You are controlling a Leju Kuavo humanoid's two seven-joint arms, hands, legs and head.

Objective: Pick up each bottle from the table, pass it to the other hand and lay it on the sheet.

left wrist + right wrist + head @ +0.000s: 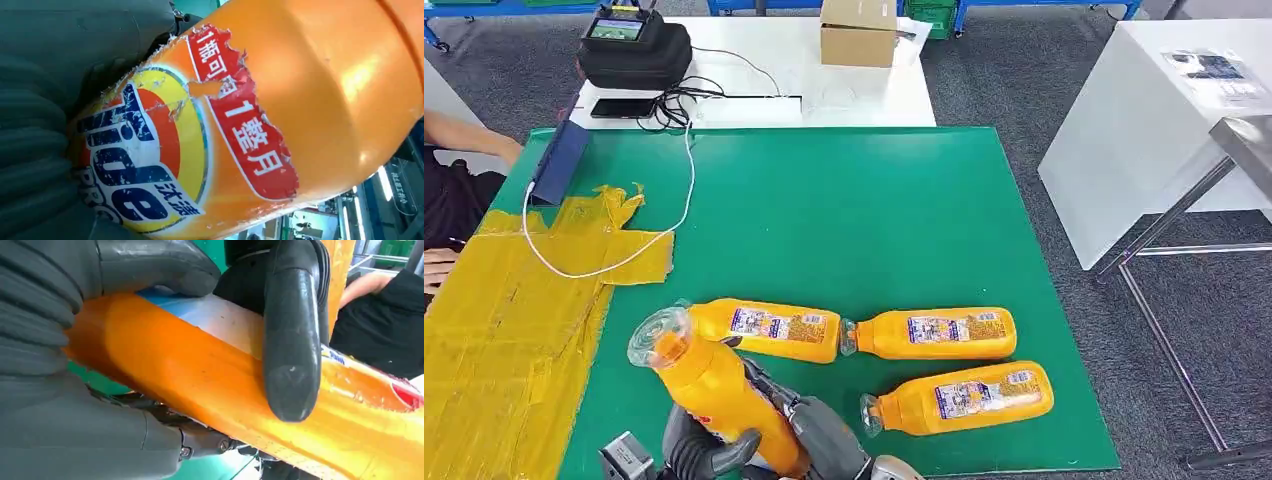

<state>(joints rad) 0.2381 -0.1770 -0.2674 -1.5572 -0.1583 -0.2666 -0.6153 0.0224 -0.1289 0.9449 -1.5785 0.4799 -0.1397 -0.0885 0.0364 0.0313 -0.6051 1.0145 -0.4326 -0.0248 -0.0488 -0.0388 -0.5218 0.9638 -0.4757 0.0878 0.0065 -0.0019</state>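
Held bottle (pixel 714 385) sits lower left of the frame, tilted, cap toward the viewer. Right hand (pixel 809 430) wraps its body, fingers (pixel 292 340) closed over it. Left hand (pixel 709 452) grips its base (torn label). Three bottles (pixel 934 333) lie on the green counter (pixel 844 210); yellow sheet (pixel 504 330) at left.

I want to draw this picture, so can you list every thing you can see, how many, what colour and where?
Held bottle: one, orange, lifted near the front edge, both hands on it.
Lying bottles: three, orange, on the green mat.
Sheet: one, yellow, crinkly, left side.
Cable: one, white, from the mat onto the sheet.
Bag: one, black, white table behind.
Box: one, brown cardboard, same table.
Person: one, black clothes, left edge.
Left hand: grey, holding the bottle.
Right hand: grey, holding the bottle.
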